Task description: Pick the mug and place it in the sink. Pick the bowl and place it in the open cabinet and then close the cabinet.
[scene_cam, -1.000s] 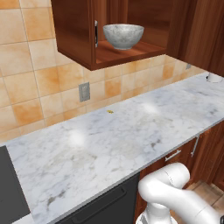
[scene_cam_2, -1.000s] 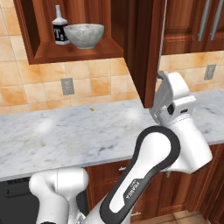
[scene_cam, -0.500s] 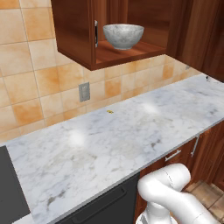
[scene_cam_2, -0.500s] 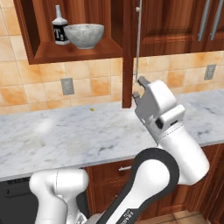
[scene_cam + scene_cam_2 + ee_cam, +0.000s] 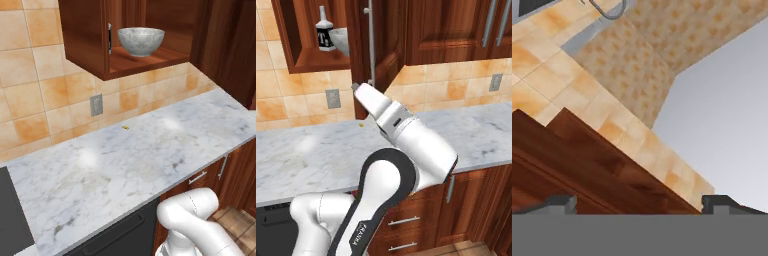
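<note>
The grey speckled bowl (image 5: 141, 40) stands on the shelf of the dark red-brown cabinet (image 5: 145, 61). In the right base view the cabinet door (image 5: 387, 45), with its long silver bar handle (image 5: 371, 45), stands partly swung across the opening and hides most of the bowl (image 5: 341, 40). My gripper (image 5: 356, 89) is at the door's lower edge, fingers pointing up and left. In the hand view the gripper (image 5: 640, 202) is open with nothing between its fingertips (image 5: 559, 202), facing the cabinet's wooden underside (image 5: 587, 165). The grey tap (image 5: 609, 10) curves in at the top. The mug is out of view.
A white bottle with a black label (image 5: 323, 35) stands in the cabinet left of the bowl. The white marble counter (image 5: 130, 165) runs below, against an orange tiled wall with a grey outlet (image 5: 96, 105). More dark wall cabinets (image 5: 456, 30) hang to the right.
The cabinet door has swung left, from edge-on to partly covering the opening and the bowl. My arm and gripper have moved left with it.
</note>
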